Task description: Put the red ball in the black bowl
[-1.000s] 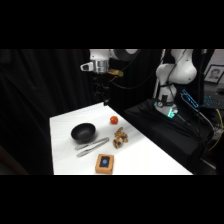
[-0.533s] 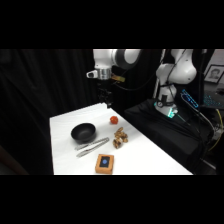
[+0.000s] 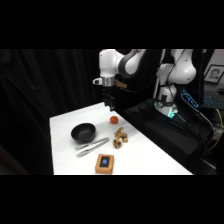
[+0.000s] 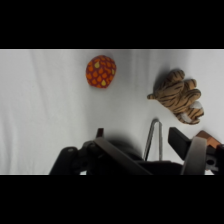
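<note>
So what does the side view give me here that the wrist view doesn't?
Only the side view shows the whole black bowl, the orange-edged block, the arm's base and the gripper hanging above the table. Only the wrist view shows the red ball's yellow spotted pattern and the tan cluster's dark stripes. Both show ball, cluster and tongs.

Below me: ball (image 4: 101, 71) red with orange droplet spots; tiger toy (image 4: 177, 95) tan, black stripes; bowl (image 3: 83, 132) glossy black; table (image 3: 65, 125) white.
</note>
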Robot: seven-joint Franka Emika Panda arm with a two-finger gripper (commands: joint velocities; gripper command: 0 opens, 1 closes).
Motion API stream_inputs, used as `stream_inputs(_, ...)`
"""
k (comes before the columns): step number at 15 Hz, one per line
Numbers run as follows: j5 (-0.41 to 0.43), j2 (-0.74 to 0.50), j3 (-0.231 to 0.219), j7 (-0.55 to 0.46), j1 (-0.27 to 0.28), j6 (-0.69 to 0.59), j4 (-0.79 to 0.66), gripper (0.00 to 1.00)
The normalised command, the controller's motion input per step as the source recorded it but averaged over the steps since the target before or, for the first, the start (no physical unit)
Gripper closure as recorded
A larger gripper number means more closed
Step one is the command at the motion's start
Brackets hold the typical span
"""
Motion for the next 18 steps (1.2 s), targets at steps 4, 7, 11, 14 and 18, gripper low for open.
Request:
stream_inputs(4,0.027,0.06,-0.069,-0.04,-0.083,0.33,-0.14,0.00)
stream_inputs(7,0.094,0.09,-0.039,-0.08,-0.069,0.33,-0.13,0.00)
stream_inputs(11,0.203,0.14,-0.007,-0.16,-0.070,0.34,-0.10,0.00)
stream_inputs(14,0.280,0.18,0.050,-0.24,-0.096,0.32,-0.06,0.00)
stream_inputs(18,0.285,0.21,0.130,-0.27,-0.162,0.28,-0.01,0.00)
